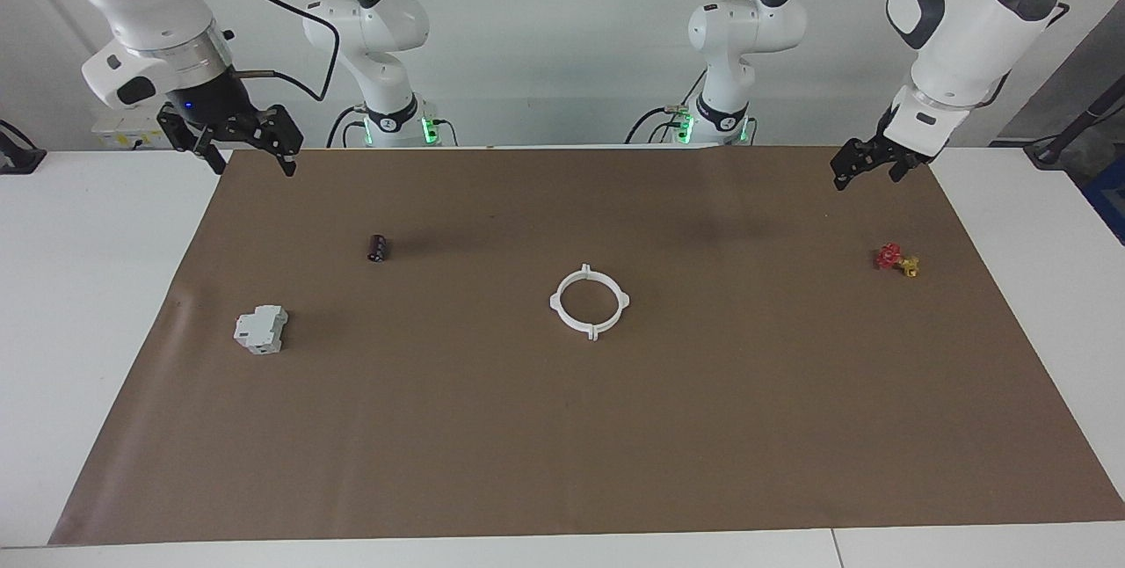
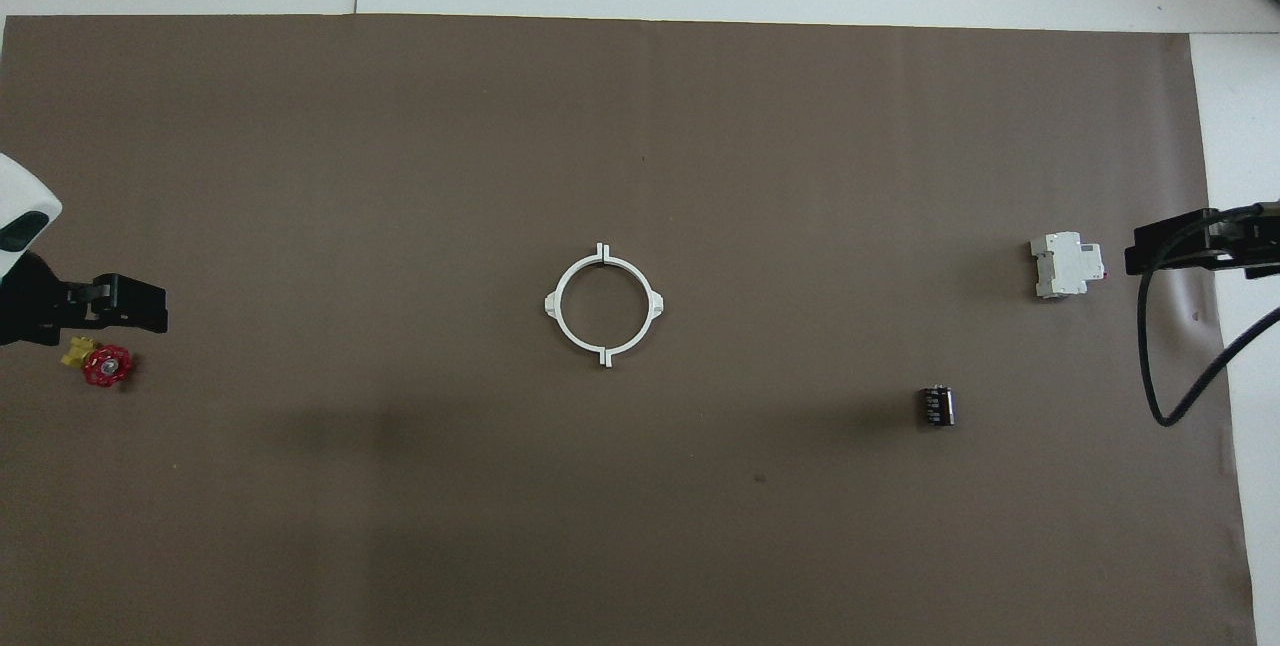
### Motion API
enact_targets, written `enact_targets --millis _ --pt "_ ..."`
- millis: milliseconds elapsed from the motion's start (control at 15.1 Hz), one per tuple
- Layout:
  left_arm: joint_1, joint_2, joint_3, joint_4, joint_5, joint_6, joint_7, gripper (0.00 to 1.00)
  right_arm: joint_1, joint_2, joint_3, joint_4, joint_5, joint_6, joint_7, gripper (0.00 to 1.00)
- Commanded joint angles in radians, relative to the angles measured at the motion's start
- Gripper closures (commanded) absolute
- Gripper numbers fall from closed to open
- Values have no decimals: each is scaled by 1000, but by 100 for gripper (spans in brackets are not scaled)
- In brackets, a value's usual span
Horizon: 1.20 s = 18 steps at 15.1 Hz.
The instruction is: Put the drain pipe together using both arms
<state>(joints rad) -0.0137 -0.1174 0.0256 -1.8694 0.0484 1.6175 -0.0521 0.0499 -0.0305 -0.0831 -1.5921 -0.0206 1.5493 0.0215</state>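
You have the drain pipe (image 1: 589, 301) (image 2: 604, 304) lying as one closed ring mid-worktop, bare brown mat (image 1: 703, 427) all around it. Left tool (image 1: 866, 165) (image 2: 125, 304) hangs over the mat's edge above the red-and-yellow valve (image 1: 896, 259); right tool (image 1: 250, 146), spread wide, holds nothing over the other end.

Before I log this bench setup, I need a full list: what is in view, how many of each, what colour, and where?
drain pipe: two half-rings, white, together as one ring, mid-mat
block: one, pale grey, toward the right arm's end
cylinder: one, small, dark, nearer to the robots than the block
valve: one, red and yellow, toward the left arm's end
mat: one, brown, on the white table
left claw: black, raised over the mat's edge, empty
right claw: black, raised over the mat's edge, open, empty
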Motion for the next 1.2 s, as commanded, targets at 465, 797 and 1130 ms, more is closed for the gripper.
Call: enact_targets --millis 465,797,1130 --pt "-48 61 2 156 -15 -87 11 0 -7 -11 3 -8 19 -8 9 0" --pt "-54 58 -15 159 -15 -63 3 0 -7 -11 5 -8 19 -8 9 0" --pt "-49 38 -12 157 -15 -80 3 0 -7 -11 3 -8 19 -8 9 0"
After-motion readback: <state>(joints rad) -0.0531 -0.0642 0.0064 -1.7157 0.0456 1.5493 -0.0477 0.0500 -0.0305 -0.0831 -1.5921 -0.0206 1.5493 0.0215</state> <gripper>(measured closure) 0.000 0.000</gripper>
